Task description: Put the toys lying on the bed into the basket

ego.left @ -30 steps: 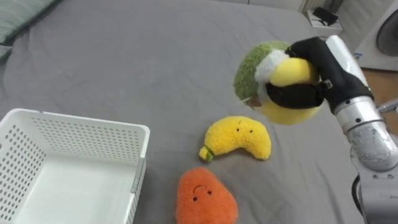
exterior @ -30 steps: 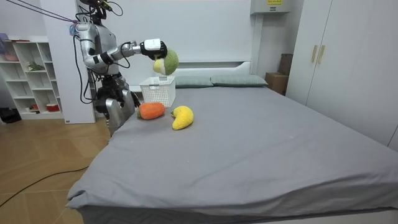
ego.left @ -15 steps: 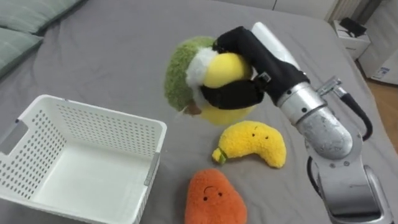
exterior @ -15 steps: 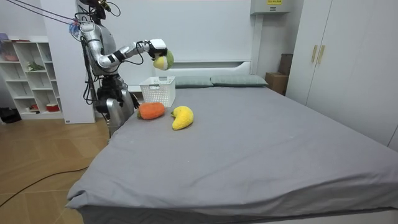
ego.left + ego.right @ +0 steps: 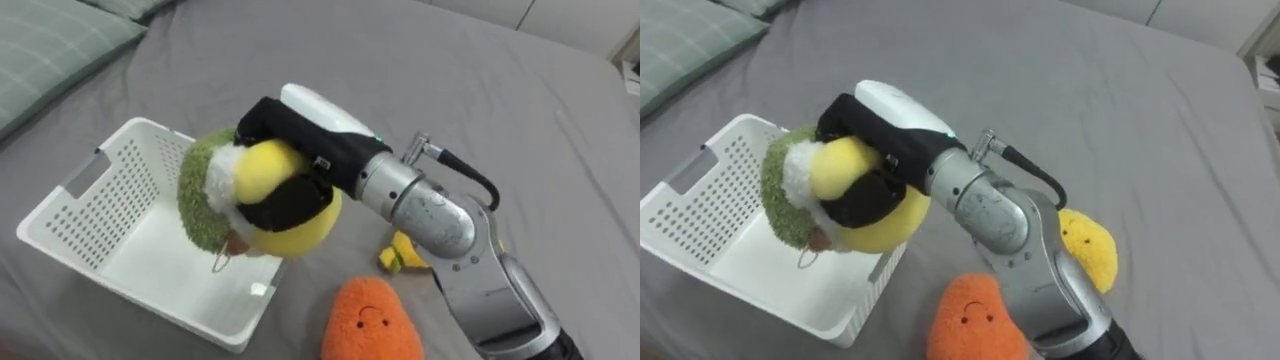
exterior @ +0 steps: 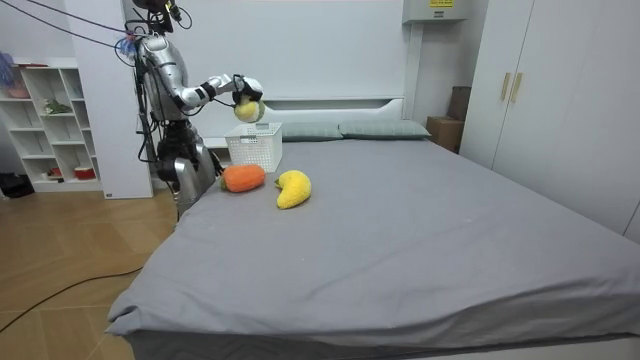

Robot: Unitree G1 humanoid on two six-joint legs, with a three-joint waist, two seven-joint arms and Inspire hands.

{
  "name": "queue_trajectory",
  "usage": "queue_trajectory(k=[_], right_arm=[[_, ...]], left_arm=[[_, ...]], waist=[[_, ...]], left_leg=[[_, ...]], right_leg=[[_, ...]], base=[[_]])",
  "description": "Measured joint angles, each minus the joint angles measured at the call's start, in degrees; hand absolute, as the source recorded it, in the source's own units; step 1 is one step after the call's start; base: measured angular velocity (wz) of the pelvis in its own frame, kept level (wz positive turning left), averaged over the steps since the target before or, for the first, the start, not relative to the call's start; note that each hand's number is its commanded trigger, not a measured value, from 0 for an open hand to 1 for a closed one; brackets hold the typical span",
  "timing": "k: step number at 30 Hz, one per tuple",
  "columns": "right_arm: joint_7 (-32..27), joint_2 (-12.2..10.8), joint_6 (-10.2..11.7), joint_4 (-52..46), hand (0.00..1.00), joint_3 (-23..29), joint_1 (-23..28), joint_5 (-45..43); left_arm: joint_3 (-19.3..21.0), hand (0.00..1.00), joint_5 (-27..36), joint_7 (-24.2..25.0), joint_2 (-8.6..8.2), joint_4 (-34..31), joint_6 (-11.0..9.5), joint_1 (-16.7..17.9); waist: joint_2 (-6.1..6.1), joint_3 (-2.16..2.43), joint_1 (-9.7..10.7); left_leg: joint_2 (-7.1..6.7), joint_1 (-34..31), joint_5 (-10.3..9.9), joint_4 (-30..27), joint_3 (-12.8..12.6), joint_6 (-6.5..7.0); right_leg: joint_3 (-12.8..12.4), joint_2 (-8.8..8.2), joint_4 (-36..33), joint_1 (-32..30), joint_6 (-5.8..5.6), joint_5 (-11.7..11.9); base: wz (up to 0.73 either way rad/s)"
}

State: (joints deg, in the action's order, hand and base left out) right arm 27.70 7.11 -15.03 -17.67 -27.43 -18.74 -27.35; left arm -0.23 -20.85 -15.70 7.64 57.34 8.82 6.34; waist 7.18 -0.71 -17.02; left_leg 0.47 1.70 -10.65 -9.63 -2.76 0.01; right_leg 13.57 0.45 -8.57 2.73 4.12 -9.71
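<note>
Plush toy green-yellow | clasped by curled right robot hand | hanging over white basket

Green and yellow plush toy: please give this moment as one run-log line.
right hand: shut on green and yellow plush toy | position: above white plastic basket | lying on grey bed: orange plush toy, yellow plush toy

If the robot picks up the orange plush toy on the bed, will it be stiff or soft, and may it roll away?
The orange plush toy looks fuzzy and stuffed, so it is probably soft and light. Lying on the soft grey bed, it seems unlikely to roll far.
</note>
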Motion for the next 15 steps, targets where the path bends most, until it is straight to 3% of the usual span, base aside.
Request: queue_trajectory(k=[4,8,9,10,11,12,15], right_arm=[[0.0,-0.2,0.0,6.0,1.0,-2.8,-2.3,-0.5],[0.0,-0.5,0.0,8.9,1.0,-3.6,-2.4,-0.4],[0.0,-0.4,0.0,9.1,0.96,-3.8,-2.5,-0.4],[0.0,-0.4,0.0,9.1,0.6,-4.1,-2.5,-0.7],[0.0,-0.4,0.0,9.2,0.07,-4.2,-2.5,-1.1],[0.0,-0.5,0.0,9.6,0.01,-4.8,-2.5,-2.6],[0.0,-0.9,-0.1,11.8,0.0,-5.2,-2.6,-5.7]], left_arm=[[-0.1,0.0,0.1,0.0,0.19,-0.6,0.0,-0.2],[-0.1,0.0,0.1,-0.5,0.5,-0.6,0.0,-0.6],[-0.1,0.0,0.2,-0.7,0.59,-0.5,0.0,-0.6],[-0.1,0.0,0.2,-1.1,0.72,-0.5,0.0,-0.6],[-0.1,0.0,0.1,-1.2,0.81,-0.5,0.0,-0.6],[-0.1,0.0,0.1,-1.3,1.03,-0.4,0.0,-0.6],[0.0,0.0,0.1,-1.1,1.13,-0.4,0.4,-0.6]], waist=[[1.04,0.02,-2.4],[2.19,-0.06,-3.7],[2.27,-0.1,-3.8],[2.31,-0.13,-4.1],[2.28,-0.15,-4.0],[2.22,-0.19,-4.1],[2.09,-0.29,-4.6]], left_leg=[[-0.25,-0.3,0.2,0.0,0.2,0.22],[-0.32,-1.2,0.3,0.0,1.4,0.41],[-0.33,-1.3,0.3,0.0,1.6,0.45],[-0.35,-1.5,0.3,0.0,1.7,0.47],[-0.36,-1.5,0.3,0.0,1.8,0.47],[-0.39,-1.5,0.3,0.1,2.0,0.48],[-0.38,-1.6,0.3,0.1,2.1,0.48]], right_leg=[[0.2,-0.31,-0.1,-0.7,-0.19,-0.1],[1.1,-0.59,-0.1,-0.7,-0.45,0.0],[1.6,-0.66,-0.1,-0.8,-0.51,0.0],[2.0,-0.71,-0.1,-0.8,-0.53,0.0],[2.1,-0.72,-0.1,-0.8,-0.54,0.0],[2.2,-0.72,-0.1,-0.8,-0.54,0.0],[2.3,-0.7,-0.1,-0.9,-0.54,0.0]], base=[[0.01],[0.14],[0.11],[0.11],[0.08],[0.04],[0.0]])
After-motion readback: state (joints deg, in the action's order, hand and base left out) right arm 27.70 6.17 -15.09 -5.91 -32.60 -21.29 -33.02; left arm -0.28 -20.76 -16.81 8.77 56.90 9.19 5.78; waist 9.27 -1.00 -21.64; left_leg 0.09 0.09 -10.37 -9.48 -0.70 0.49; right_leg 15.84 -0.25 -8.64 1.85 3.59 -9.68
